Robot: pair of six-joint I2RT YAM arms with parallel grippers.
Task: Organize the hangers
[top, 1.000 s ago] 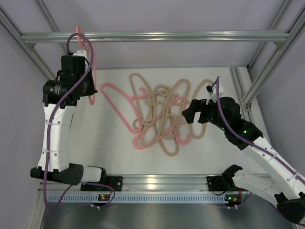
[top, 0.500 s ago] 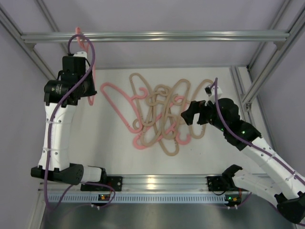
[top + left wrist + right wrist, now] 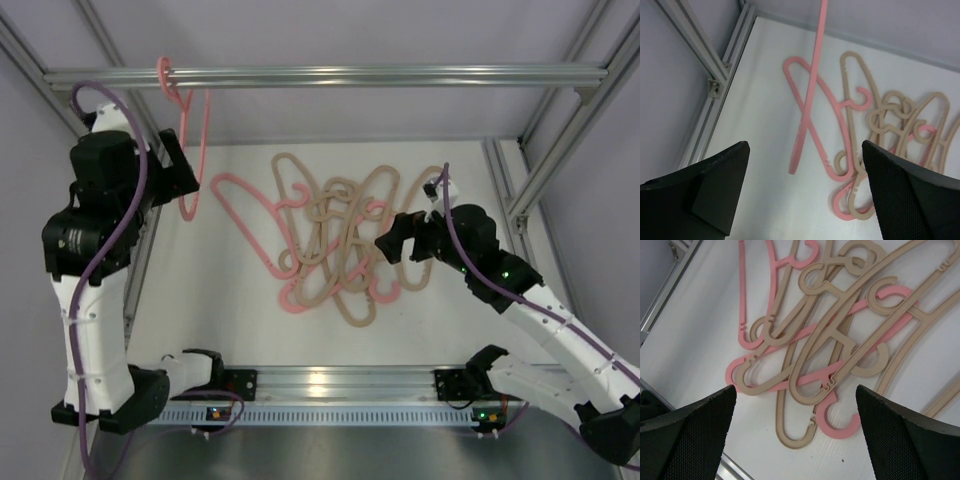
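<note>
**Tangle risk under the right gripper**

Right gripper (image 3: pixel 795 395) is spread wide and empty, hovering over the hangers (image 3: pixel 835 325), which lie crossed in a heap on the tabletop (image 3: pixel 230 290) directly below it. Hooks look interlocked, so lifting one probably drags or flips its neighbours. Left gripper (image 3: pixel 805 170) is also wide open, holding nothing. One pink hanger (image 3: pixel 810 85) dangles just ahead of it, so a sideways swing could knock it loose. Only the top view shows its hook over the bar (image 3: pixel 400 76). The right wrist view shows most closely how the hooks cross.
</note>
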